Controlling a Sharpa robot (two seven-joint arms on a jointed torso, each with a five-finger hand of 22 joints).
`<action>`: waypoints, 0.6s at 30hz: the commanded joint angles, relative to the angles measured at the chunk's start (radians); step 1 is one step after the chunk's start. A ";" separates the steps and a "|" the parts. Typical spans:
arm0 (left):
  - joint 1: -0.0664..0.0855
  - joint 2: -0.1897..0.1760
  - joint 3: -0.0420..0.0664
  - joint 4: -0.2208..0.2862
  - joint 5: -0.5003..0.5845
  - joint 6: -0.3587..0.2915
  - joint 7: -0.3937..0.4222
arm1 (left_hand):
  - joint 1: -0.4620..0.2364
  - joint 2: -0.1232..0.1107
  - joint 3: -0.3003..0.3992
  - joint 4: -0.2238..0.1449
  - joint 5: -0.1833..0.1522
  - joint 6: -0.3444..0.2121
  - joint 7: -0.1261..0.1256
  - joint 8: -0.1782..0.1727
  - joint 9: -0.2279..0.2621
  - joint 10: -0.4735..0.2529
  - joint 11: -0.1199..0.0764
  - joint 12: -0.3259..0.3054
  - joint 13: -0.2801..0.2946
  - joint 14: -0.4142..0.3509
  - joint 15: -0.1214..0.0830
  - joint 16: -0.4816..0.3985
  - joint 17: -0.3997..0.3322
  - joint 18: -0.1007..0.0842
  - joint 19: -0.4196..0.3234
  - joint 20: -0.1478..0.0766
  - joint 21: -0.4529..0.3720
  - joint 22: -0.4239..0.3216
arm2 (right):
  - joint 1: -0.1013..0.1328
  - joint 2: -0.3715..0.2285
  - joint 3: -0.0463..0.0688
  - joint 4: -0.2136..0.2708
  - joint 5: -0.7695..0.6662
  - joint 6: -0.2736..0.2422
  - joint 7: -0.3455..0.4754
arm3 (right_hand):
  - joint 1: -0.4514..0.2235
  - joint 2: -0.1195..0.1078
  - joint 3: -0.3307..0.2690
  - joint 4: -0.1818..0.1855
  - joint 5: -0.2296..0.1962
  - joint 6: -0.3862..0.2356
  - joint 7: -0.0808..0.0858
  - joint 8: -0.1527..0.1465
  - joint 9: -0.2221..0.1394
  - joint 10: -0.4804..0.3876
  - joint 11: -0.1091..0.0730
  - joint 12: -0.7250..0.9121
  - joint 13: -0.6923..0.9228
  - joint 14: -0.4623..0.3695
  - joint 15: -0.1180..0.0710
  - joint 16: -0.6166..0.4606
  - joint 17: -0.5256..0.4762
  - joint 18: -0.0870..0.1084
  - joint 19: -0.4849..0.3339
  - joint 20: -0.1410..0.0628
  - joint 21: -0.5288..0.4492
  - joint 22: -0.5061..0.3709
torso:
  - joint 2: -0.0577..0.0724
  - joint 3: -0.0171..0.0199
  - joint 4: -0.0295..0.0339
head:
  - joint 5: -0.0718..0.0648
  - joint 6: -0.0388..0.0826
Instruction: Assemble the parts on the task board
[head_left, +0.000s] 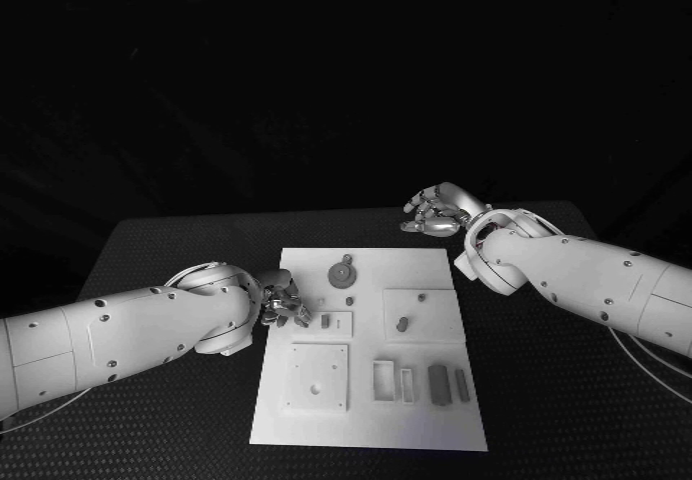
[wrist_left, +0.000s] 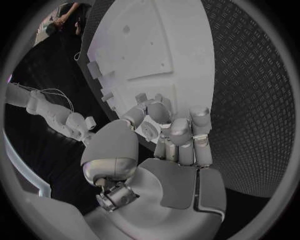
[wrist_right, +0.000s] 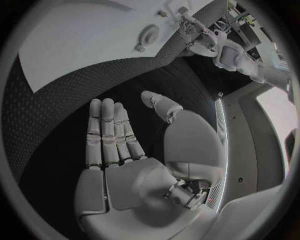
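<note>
While left hand (head_left: 284, 303) hovers curled at board (head_left: 433, 420) left edge, holding nothing seen; right hand (head_left: 433, 212) flat, spread, empty, off far corner. Parts (head_left: 438, 381) lying loose on board. Risk: curled fingers (wrist_left: 200, 125) clipping edge, shifting board, scattering parts.

Table (head_left: 173, 250) is covered w/ a matt black mat, textured: a raised diamond pattern is seen in both wrist views. Task board (head_left: 433, 270) is seen as smooth, matt white, plastic-looking. Parts (head_left: 342, 272) are matt grey. Left hand (wrist_left: 169, 135) & right hand (wrist_right: 122, 145) are finished in silvery, metal-like satin shells; arm casings are shown as smooth, slightly glossy white plastic.
</note>
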 joint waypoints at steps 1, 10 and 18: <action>-0.005 -0.001 -0.001 0.005 -0.019 0.006 -0.003 | 0.003 0.010 0.024 -0.021 0.003 0.106 -0.065 0.003 0.011 -0.010 -0.004 0.006 -0.001 -0.004 -0.026 -0.002 -0.001 0.010 0.001 -0.072 0.000 0.010 | -0.001 0.000 0.000 0.001 -0.002 0.012 0.009 | -0.006 0.003 -0.008 0.001 0.006 -0.006 0.016 0.004 -0.001 -0.007 -0.002 0.003 -0.002 -0.006 0.002 0.002 -0.002 0.016 0.001 0.003 -0.005 0.023 | 0.000 -0.0001 -0.0009 | 0.000 -0.001; -0.009 -0.012 -0.001 0.012 -0.027 0.021 -0.010 | -0.002 0.007 0.024 -0.020 0.017 0.116 -0.067 0.005 0.018 -0.010 -0.005 0.009 -0.004 -0.003 -0.027 -0.001 -0.002 0.010 0.000 -0.072 -0.001 0.010 | -0.002 -0.001 0.000 0.001 -0.002 0.013 0.009 | -0.006 0.004 -0.008 0.000 0.006 -0.006 0.016 0.005 -0.001 -0.007 -0.002 0.004 -0.002 -0.006 0.002 0.002 -0.002 0.016 0.001 0.003 -0.006 0.023 | 0.000 0.0001 -0.0001 | 0.000 -0.005; -0.010 -0.011 -0.001 0.017 -0.026 0.029 -0.015 | -0.009 0.009 0.022 -0.018 0.028 0.125 -0.070 0.008 0.025 -0.008 -0.007 0.014 -0.005 -0.002 -0.027 0.001 -0.003 0.009 0.000 -0.072 0.000 0.011 | -0.002 0.000 0.000 0.001 -0.002 0.012 0.009 | -0.005 0.004 -0.008 0.000 0.007 -0.007 0.016 0.005 -0.001 -0.008 -0.002 0.004 -0.003 -0.006 0.002 0.002 -0.002 0.016 0.001 0.003 -0.006 0.023 | 0.000 0.0000 -0.0011 | 0.001 -0.005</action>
